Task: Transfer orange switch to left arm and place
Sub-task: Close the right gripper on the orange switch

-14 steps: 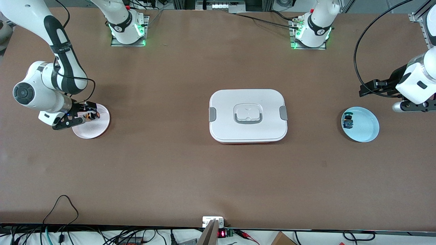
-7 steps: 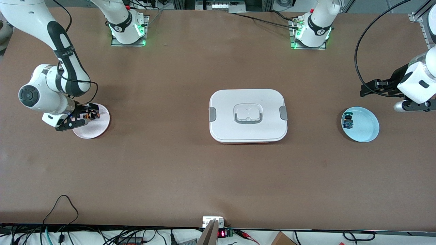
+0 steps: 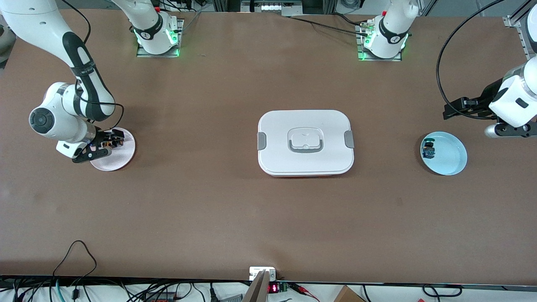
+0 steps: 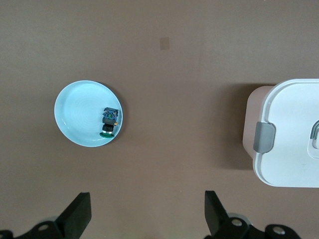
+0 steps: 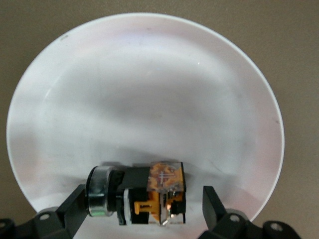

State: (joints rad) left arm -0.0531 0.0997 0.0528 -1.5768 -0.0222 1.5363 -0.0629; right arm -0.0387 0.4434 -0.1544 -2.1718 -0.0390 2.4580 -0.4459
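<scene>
A brown, matte table top [image 3: 218, 209] fills nearly the whole front view. Two metal base plates [image 3: 158, 51] at its upper edge glow green. Black cables [image 3: 75, 251] trail along the lower edge, beside a small red display [image 3: 273, 288]. Lighting is even and diffuse.

- A brown table [image 3: 209, 201] fills the scene.
- A pale pink round plate [image 3: 119, 157] sits toward the right arm's end of the table.
- A light blue round plate [image 3: 451, 157] sits toward the left arm's end.
- A small blue-bodied switch [image 3: 428, 150] lies in the blue plate, beside its rim.
- Tangled black cables [image 3: 75, 285] run along the table's near edge.
</scene>
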